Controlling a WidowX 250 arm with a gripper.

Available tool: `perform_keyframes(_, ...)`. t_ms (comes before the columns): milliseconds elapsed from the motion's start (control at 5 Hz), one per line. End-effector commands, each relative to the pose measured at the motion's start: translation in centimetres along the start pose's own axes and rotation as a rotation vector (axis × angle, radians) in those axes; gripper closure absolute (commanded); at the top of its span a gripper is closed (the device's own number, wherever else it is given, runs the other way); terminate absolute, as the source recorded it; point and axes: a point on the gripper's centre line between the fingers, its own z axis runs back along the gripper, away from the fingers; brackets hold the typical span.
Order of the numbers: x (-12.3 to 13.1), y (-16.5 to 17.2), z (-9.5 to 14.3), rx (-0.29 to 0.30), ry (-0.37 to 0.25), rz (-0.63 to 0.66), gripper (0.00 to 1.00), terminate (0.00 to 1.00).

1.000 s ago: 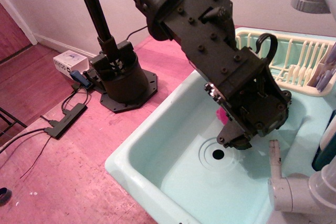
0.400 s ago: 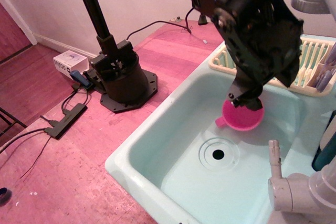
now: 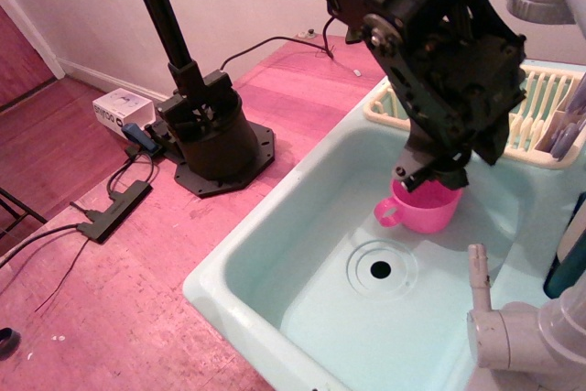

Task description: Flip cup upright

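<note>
The pink cup (image 3: 425, 212) is in the pale green sink (image 3: 240, 267), just behind and right of the drain (image 3: 381, 270). It stands nearly upright, rim up, with its loop handle (image 3: 387, 216) pointing left. My black gripper (image 3: 430, 177) reaches down from above, its fingertips at the cup's far rim, and appears shut on the rim. The gripper body hides the back of the cup. I cannot tell whether the cup's base touches the sink floor.
A cream dish rack (image 3: 538, 107) stands behind the sink at right. A white faucet (image 3: 499, 331) juts in at the front right. My arm's black base (image 3: 212, 135), cables, a power strip (image 3: 114, 210) and a white box (image 3: 119, 109) lie at left.
The gripper rose within the sink with the cup, which first tilted its opening toward the camera and now sits close to upright, slightly lower.
</note>
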Motion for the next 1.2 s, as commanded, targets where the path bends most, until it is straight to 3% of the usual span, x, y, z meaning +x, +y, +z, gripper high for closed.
perform_keyframes(0, -1.0, 0.5, 0.8, 0.011, 0.068, 0.005, 0.0, 0.0)
perform_keyframes(400, 0.2, -1.6, 4.4, 0.006, 0.07, -0.023, 0.0, 0.0)
perform_keyframes(1000, 0.2, -1.6, 4.4, 0.006, 0.07, -0.023, 0.0, 0.0)
